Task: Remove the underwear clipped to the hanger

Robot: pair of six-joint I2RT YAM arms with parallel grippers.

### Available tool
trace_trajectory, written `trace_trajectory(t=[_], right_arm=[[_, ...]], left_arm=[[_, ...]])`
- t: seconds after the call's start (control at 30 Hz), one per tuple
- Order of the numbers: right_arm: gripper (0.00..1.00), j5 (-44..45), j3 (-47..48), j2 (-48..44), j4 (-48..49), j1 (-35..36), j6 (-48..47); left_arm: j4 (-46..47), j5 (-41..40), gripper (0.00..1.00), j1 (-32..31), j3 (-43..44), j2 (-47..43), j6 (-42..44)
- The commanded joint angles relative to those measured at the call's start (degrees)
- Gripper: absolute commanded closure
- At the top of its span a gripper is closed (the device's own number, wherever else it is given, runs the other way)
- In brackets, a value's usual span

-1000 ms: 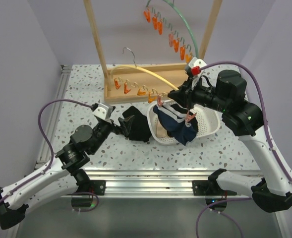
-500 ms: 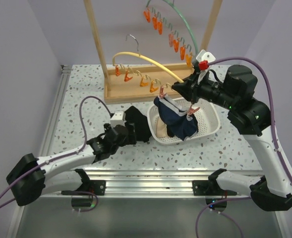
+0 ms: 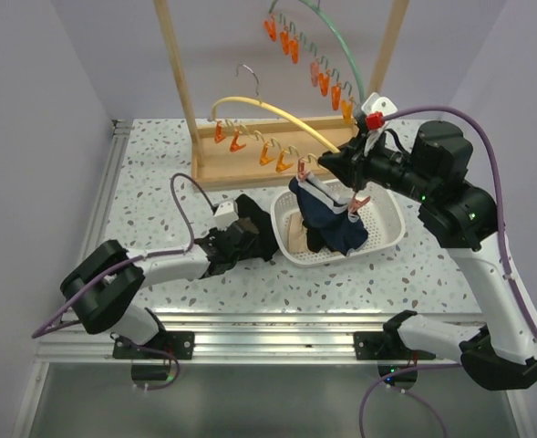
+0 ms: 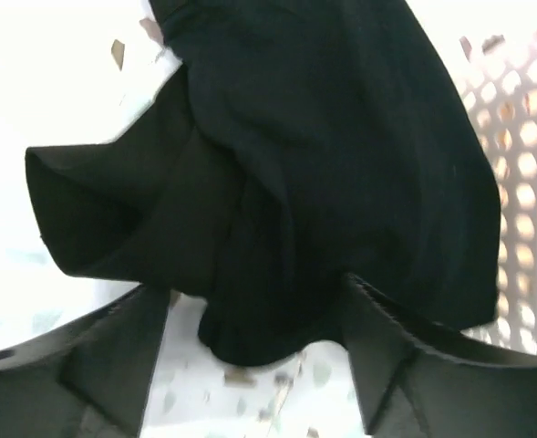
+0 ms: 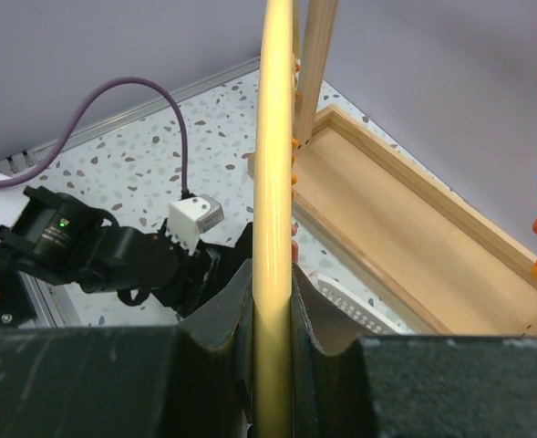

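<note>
My right gripper (image 3: pixel 344 164) is shut on the yellow hanger (image 3: pixel 277 116) and holds it tilted above the white basket (image 3: pixel 388 224). In the right wrist view the hanger bar (image 5: pixel 275 164) runs between the closed fingers of that gripper (image 5: pixel 273 306). A navy underwear with white trim (image 3: pixel 330 219) hangs from the hanger's orange clips (image 3: pixel 355 203) over the basket. A pale beige garment (image 3: pixel 292 240) lies in the basket. A black underwear (image 3: pixel 254 228) lies on the table left of the basket. My left gripper (image 3: pixel 239 241) is low and open, its fingers either side of the black cloth's edge (image 4: pixel 277 301).
A wooden rack (image 3: pixel 179 82) on a wooden base (image 3: pixel 250 173) stands at the back. A green hanger (image 3: pixel 336 41) with orange clips hangs from it. The basket wall (image 4: pixel 523 137) is just right of the black cloth. Purple cables trail from both arms.
My left arm has dropped low and reached right, up to the black underwear on the table. My right gripper has lifted the yellow hanger and the navy underwear a little higher.
</note>
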Motion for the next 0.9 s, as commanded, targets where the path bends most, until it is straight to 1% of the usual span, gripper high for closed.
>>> trace_trajectory(t=[0.0,0.03,0.07,0.1,0.13,0.17,0.23,0.27,0.3,0.33,0.37,0.4,0.47,0.5,0.57,0.6,0.67,0.77,0.87], right_arm=[[1.0,0.1,0.6,-2.9,4.9,-0.3,-0.5],[1.0,0.2,0.7,-3.1,4.5,-0.2,-0.7],[1.0,0.4,0.7,-3.4,4.4,-0.3,-0.8],[1.0,0.4,0.7,-3.6,4.3,-0.3,-1.0],[1.0,0.6,1.0,-3.7,3.9,-0.3,-1.3],[1.0,0.6,1.5,-3.8,3.5,-0.2,-1.7],[1.0,0.8,2.0,-3.9,3.0,-0.3,-1.9],[1.0,0.9,2.3,-3.9,2.8,-0.3,-2.1],[1.0,1.3,2.8,-3.7,2.5,-0.3,-2.5],[1.0,1.7,3.6,-3.6,2.1,-0.3,-2.8],[1.0,2.1,4.0,-3.4,2.0,-0.3,-3.0],[1.0,3.0,4.6,-2.9,1.7,-0.3,-3.3],[1.0,4.1,6.2,-2.5,1.3,-0.4,-3.9],[1.0,4.4,6.7,-2.2,1.1,-0.4,-4.3],[1.0,6.0,7.9,-1.9,1.0,-0.4,-4.6],[1.0,6.5,8.4,-1.8,1.0,-0.3,-4.9],[1.0,8.1,8.8,-1.9,1.0,-0.4,-5.3],[1.0,10.3,9.1,-2.4,1.1,-0.3,-5.9],[1.0,11.9,9.5,-2.9,1.2,-0.3,-6.7]], left_arm=[[6.5,-0.1,0.35,2.3,2.9,3.9,-2.7],[7.1,-0.1,0.47,2.8,3.0,4.0,-2.2],[8.4,-0.2,0.78,3.0,2.9,3.9,-1.4],[8.8,-0.7,0.91,3.0,2.7,3.6,0.2],[9.3,-0.7,0.97,2.8,2.1,2.1,1.5],[10.9,-0.6,1.0,2.6,1.6,-0.8,4.7],[13.1,-0.8,1.0,2.0,-1.4,-4.9,8.5],[16.6,-0.7,1.0,1.5,-2.7,-7.2,10.8],[18.6,0.4,1.0,1.2,-4.1,-12.2,15.1],[20.7,2.1,1.0,0.9,-6.6,-14.8,17.5],[25.2,4.0,1.0,0.8,-7.8,-17.2,22.4],[27.5,8.6,1.0,0.8,-8.7,-21.1,24.7],[32.7,13.9,1.0,0.8,-9.7,-23.7,29.2],[33.7,18.8,1.0,0.8,-9.2,-24.4,32.5],[33.6,23.3,1.0,0.8,-5.7,-23.4,36.2],[33.3,27.7,1.0,0.8,-4.2,-21.3,37.0],[33.0,33.3,1.0,0.8,0.3,-19.0,38.3],[34.0,36.8,1.0,0.7,4.9,-14.2,38.3],[35.2,38.4,1.0,0.6,9.1,-9.6,38.0]])
